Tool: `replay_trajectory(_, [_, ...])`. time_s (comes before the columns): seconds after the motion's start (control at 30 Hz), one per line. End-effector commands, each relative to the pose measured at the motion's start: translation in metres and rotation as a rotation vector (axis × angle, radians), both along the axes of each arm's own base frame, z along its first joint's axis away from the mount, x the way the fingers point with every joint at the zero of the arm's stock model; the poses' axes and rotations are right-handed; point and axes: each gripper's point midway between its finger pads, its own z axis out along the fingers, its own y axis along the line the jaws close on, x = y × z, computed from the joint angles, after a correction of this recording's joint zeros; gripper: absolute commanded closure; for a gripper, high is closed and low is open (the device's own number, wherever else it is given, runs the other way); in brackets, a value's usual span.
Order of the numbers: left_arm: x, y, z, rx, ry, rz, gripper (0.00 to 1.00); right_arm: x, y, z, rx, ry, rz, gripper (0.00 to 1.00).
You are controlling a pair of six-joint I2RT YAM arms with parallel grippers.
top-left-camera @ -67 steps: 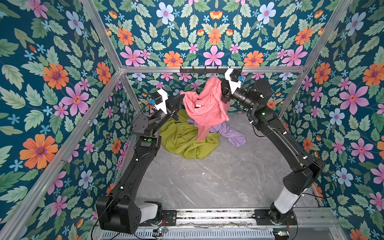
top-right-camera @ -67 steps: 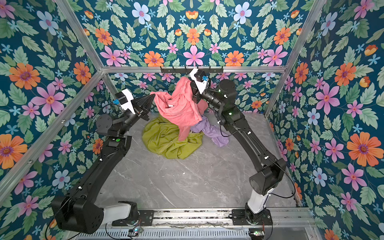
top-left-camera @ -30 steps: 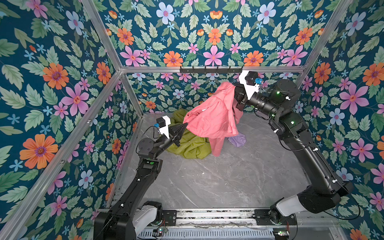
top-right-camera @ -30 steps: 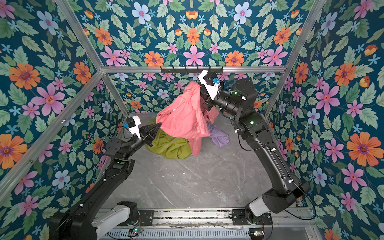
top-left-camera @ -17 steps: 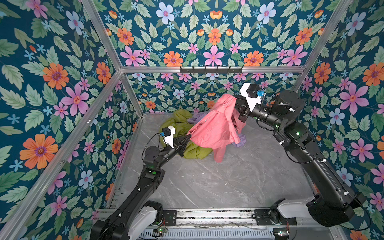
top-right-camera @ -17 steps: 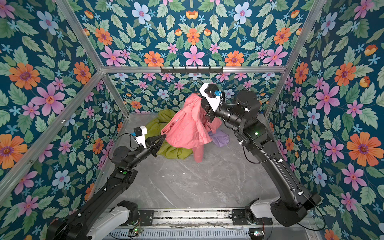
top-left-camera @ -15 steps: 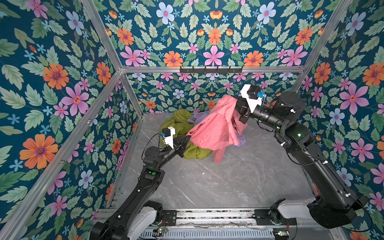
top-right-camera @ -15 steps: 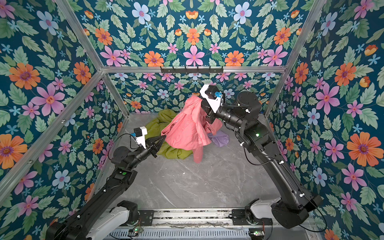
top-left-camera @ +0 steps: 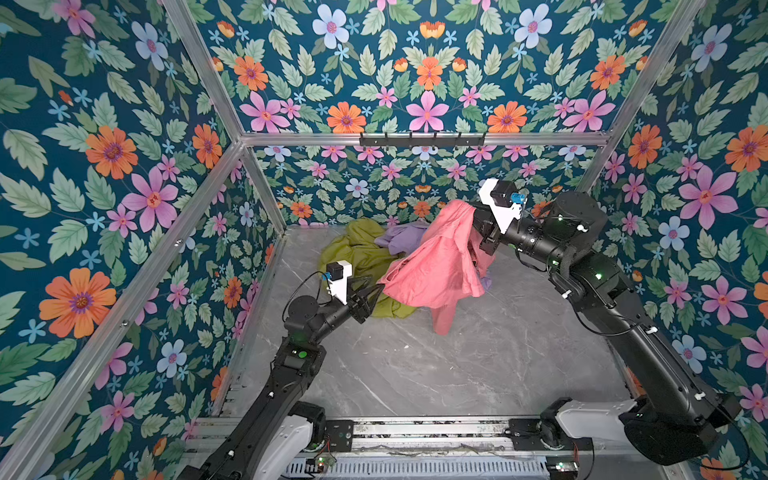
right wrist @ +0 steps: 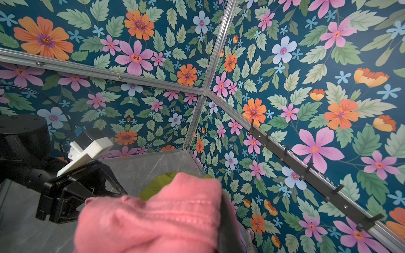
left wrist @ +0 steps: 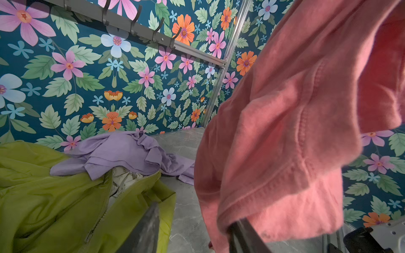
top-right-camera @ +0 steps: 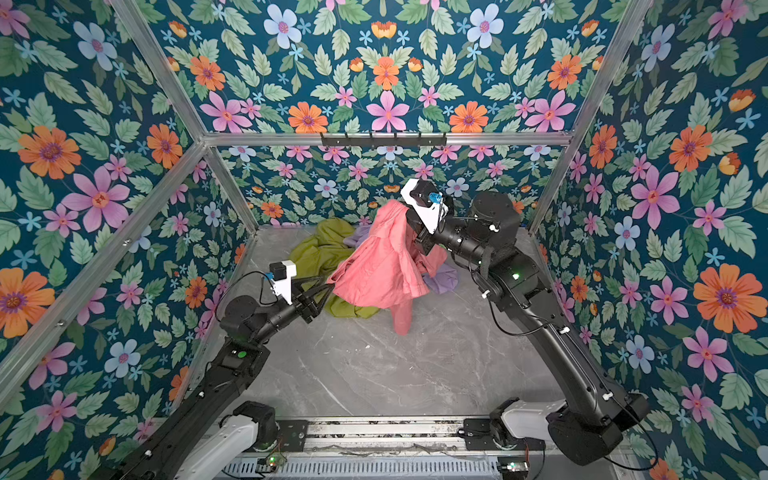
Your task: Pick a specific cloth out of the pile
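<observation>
In both top views, the right tool is raised above the back of the tabletop and pressed together on the top of the cloth. The salmon-pink garment hangs from that grip, its lowest tail dangling just over the grey surface. Behind and to the left of it lies the pile: the olive-green cloth is spread widest, with the lilac cloth bunched on its far side.

The left tool is at the cloth's lower left edge, its dark fingers spread, tips right at the hem. In a top view we see the same hold from the right tool, the cloth draped between the two arms, and lilac fabric showing under its right side.

On the left wrist camera, the cloth fills one side of the picture, clear of the surface. Its stitched hem lies over one of the fingers. The other finger stands well apart in front of the olive-green cloth, so the jaws are spread and clamp nothing. The lilac cloth sits on the green one against the wall.

On the right wrist camera, pink fabric is bunched right at the tool beside a dark finger. A sliver of green shows beyond it, and the hook rail runs along the wall.
</observation>
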Motion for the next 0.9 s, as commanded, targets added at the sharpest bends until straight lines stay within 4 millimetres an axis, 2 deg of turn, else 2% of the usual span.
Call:
replay_trajectory(0.0, [-0.002,0.002,0.004,0.023,-0.030,0.011,0.45,0.000,-0.002,0.009,0.017,-0.034,-0.016,1.00])
replay_trajectory(0.2, [-0.006,0.009,0.016,0.059,-0.089,0.050,0.42,0.004,-0.005,0.004,-0.004,-0.031,-0.038,1.00])
replay_trajectory(0.33, [-0.010,0.006,0.021,0.055,-0.098,0.021,0.42,0.006,-0.004,0.002,-0.010,-0.026,-0.045,1.00])
replay_trajectory(0.57, [-0.014,0.012,0.029,0.049,-0.132,0.054,0.29,0.021,-0.004,-0.003,-0.037,-0.006,-0.089,1.00])
replay_trajectory(0.87, [-0.021,0.010,0.046,0.069,-0.188,0.035,0.28,0.030,0.001,-0.007,-0.051,0.000,-0.092,1.00])
